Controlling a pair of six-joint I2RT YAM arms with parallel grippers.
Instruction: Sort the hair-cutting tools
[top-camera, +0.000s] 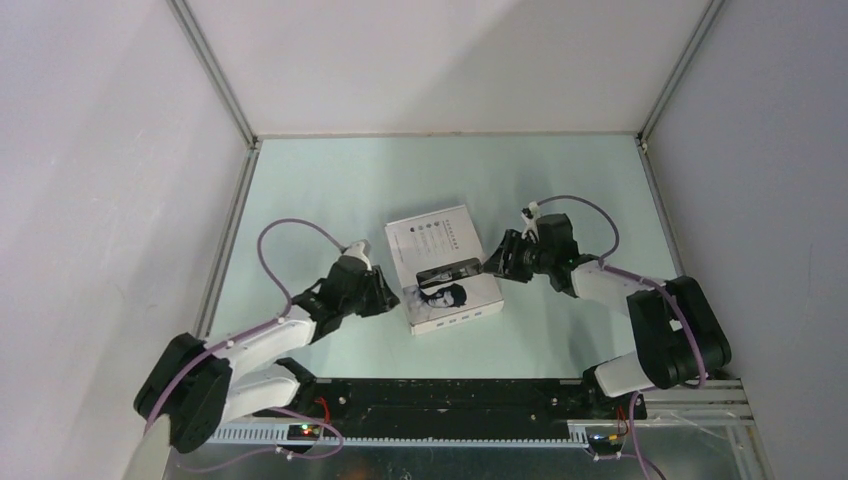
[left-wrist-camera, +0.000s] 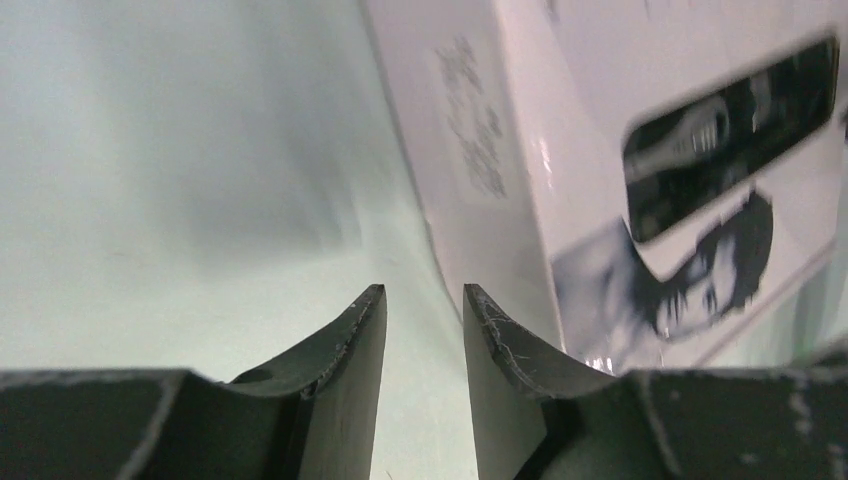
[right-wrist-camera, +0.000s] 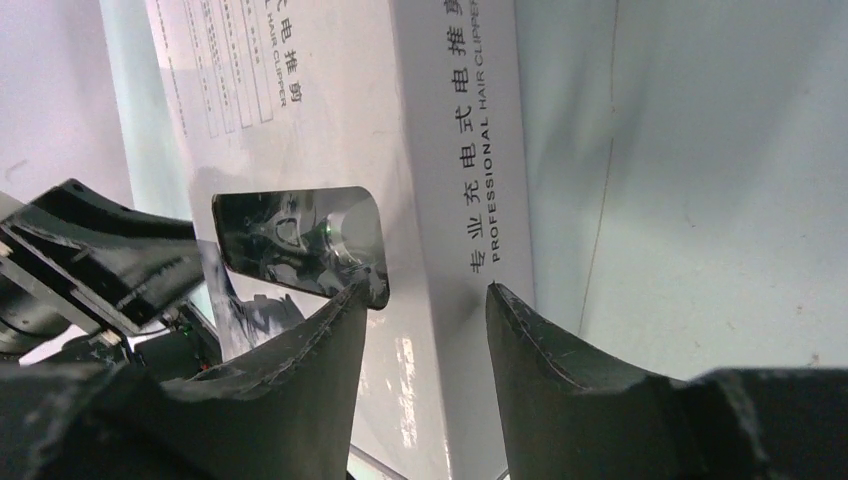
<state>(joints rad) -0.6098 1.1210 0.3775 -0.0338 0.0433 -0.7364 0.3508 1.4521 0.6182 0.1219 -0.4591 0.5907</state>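
Two claws are at work, both released. The left claw has its two fingers parted with only bare table showing in the gap. It sits low, just beside the left side wall of the box, at its near corner. Whether its right finger touches the cardboard cannot be told.

The right claw also stands parted, at the opposite, right edge of the box. One finger lies over the lid by the window and the other over the table beside the box. The printed side wall shows in the gap between them, and no clamping on it is visible.

There is one white box, closed and lying flat and askew near the middle of the pale green table, between the two claws. Its lid carries one dark window, a printed portrait next to it, and lines of text.

The hair-cutting tools show only as dark shapes with a pale glint behind that window, shut inside the box. Their number cannot be counted. The lid lies between both claws and the tools. Plain grey walls close in the table on three sides.
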